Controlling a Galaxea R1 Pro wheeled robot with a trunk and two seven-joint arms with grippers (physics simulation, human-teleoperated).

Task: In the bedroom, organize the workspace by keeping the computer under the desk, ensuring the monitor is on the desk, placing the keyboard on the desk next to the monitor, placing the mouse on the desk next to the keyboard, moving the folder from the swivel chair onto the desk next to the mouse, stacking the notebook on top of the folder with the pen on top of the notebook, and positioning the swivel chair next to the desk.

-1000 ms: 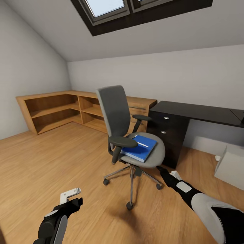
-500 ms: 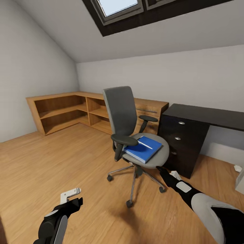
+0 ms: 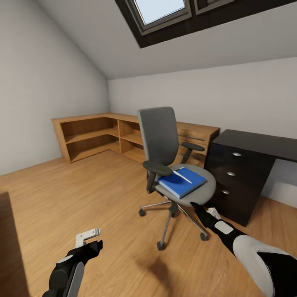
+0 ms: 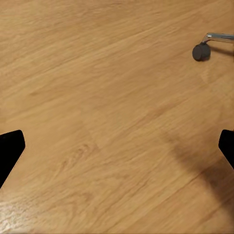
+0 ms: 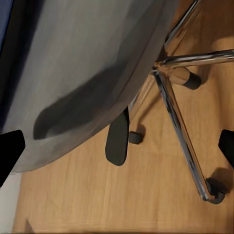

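My view has turned left. The swivel chair (image 3: pixel 173 165) with the folder (image 3: pixel 182 182) sits at 12 o'clock. Both tools, left tool (image 3: pixel 88 239) and right tool (image 3: pixel 205 211), are wide open, holding nothing.

A warm wooden plank floor (image 3: pixel 82 194) spreads across the room, meeting plain pale grey walls (image 3: pixel 37 95) on the left and at the far side. Low open wooden shelving (image 3: pixel 93 136) runs along the far left corner, bending with the walls. Overhead, a sloped white ceiling (image 3: pixel 95 37) holds a dark-framed skylight (image 3: pixel 163 10) showing bright sky.
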